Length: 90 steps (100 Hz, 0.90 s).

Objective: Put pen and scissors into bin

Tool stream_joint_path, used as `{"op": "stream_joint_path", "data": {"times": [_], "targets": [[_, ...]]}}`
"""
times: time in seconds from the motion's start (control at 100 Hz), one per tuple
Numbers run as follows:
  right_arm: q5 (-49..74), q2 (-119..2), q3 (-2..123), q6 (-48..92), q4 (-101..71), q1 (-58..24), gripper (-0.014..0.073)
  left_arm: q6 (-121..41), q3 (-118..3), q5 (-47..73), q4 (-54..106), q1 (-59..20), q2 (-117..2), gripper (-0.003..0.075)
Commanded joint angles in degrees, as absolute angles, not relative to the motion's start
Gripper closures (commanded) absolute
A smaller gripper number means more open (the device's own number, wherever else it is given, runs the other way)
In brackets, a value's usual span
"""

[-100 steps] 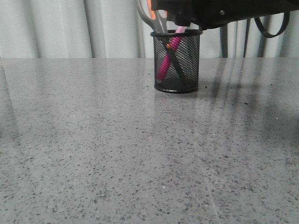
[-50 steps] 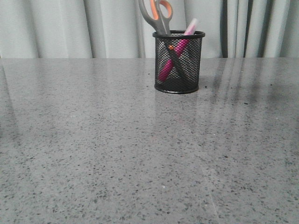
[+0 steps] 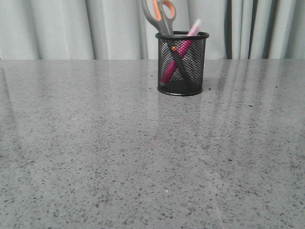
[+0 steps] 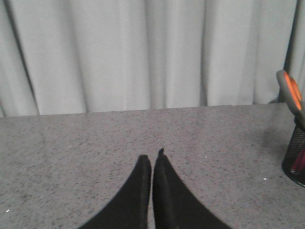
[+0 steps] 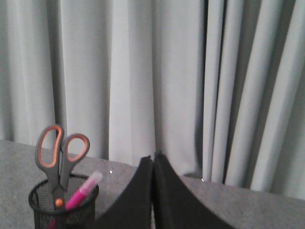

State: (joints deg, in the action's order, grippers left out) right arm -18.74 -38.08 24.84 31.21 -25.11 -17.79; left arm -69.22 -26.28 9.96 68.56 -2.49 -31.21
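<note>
Front view: the bin (image 3: 182, 63) stands upright on the table (image 3: 119, 157), toward its far edge and slightly right of centre, in front of a pale pleated curtain (image 3: 57, 28). The scissors (image 3: 161, 16) stand inside the bin, blades down, with the grey and orange handle loops rising above the rim on its left side. The dark blades run diagonally down to the right behind the mesh, with the orange pivot screw just below the rim. The pen (image 3: 177, 55) also stands in the bin, leaning the opposite way: its magenta body slopes from lower left to upper right, crossing the scissors blades, and its clear capped end projects above the rim on the right. Neither arm appears in this view.

Left wrist view: the left gripper (image 4: 152, 160) hangs over bare table with its jaws closed together, tips nearly touching, and nothing between them. The bin (image 4: 296, 157) and a scissors handle (image 4: 290, 93) show at the frame edge, well apart from the gripper.

Right wrist view: the right gripper (image 5: 153, 157) has its jaws pressed together and empty. The bin (image 5: 43, 210), scissors (image 5: 59, 152) and pen (image 5: 83, 191) lie to one side of it, not in contact.
</note>
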Motion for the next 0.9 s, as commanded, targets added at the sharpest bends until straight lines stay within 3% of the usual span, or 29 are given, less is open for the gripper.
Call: {"op": "stream_joint_path", "data": {"times": [0.0,0.37,0.89], "targets": [[-22.1,-31.7,20.4,31.9,-24.2,-16.5,0.067,-69.3,-23.7,4.9,70.7,-2.4,-25.8,0.0739],[-22.2,-11.1,6.1,31.9,-24.3,-16.3,0.067,-69.3,-11.0,3.5,72.0,-2.4,-4.9,0.0739],[-21.3,-10.1,6.0,31.9,-24.3,-16.3,0.067,-69.3,-10.0,4.0,76.0,-2.4,-3.7,0.0739]]}}
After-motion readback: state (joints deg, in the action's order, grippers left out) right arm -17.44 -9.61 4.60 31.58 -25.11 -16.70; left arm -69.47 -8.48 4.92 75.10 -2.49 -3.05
